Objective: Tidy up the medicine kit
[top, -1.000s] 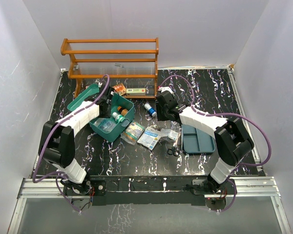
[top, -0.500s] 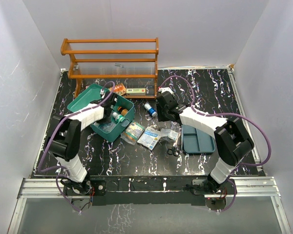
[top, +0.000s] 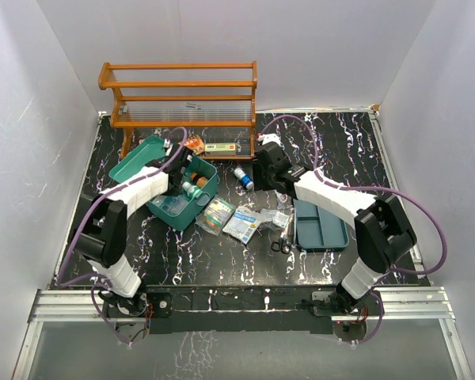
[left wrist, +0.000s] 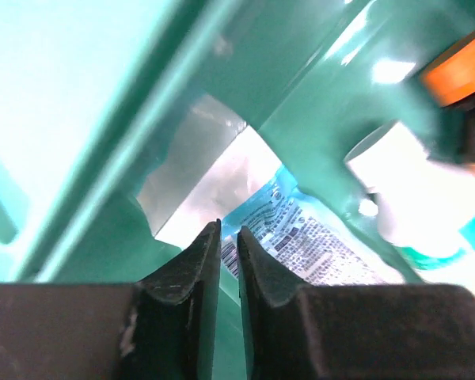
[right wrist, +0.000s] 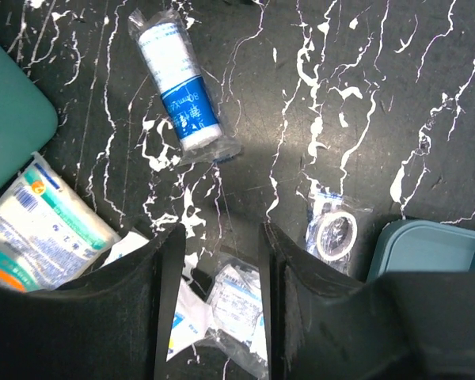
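Black marbled table [top: 222,261] is filling the top view. Medicine kit [top: 165,215] is sitting open at 9 o'clock of center, and its insert tray [top: 321,226] is lying well apart at 4 o'clock. Left gripper [top: 184,165] is reaching into the kit.

Left wrist: jaws are sitting clenched with nothing seen between them, above a printed sachet [left wrist: 301,237] inside the teal walls.

Right wrist: right gripper [right wrist: 222,229] is hovering released over the table, with a wrapped bandage roll [right wrist: 182,99] at 12 o'clock.
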Controlling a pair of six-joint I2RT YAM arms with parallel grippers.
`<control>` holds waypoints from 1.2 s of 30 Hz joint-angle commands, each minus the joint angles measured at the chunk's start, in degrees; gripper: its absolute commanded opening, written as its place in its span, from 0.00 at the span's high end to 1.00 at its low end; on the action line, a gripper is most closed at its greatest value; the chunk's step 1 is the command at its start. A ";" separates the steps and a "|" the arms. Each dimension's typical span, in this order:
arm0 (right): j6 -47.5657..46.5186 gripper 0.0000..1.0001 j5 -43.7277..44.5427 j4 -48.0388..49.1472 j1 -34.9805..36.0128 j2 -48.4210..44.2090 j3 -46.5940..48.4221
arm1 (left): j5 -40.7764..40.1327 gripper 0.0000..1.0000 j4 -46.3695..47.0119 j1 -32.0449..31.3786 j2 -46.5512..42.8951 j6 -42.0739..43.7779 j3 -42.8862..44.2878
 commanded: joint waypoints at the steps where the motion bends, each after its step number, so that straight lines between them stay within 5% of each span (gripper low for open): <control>1: 2.72 0.59 -1.32 0.24 -0.32 -4.68 1.67 | 0.43 0.85 -2.74 -0.28 -8.25 0.54 6.09; 8: 3.94 0.46 -10.82 0.38 -0.23 -5.41 -0.90 | 17.05 0.67 -2.42 -0.28 -16.92 0.71 10.14; 13: 1.68 0.42 -17.35 -1.98 -0.23 -2.11 0.20 | 38.27 0.55 5.08 -0.29 -21.83 -0.11 9.32; 19: -1.48 0.42 -18.79 -5.02 -0.04 3.03 1.65 | 51.27 0.47 14.43 -0.30 -23.90 -6.34 8.45; 36: -11.55 0.47 -31.98 -10.84 0.12 16.03 9.11 | 55.40 0.44 21.01 -0.29 -24.38 -8.79 6.99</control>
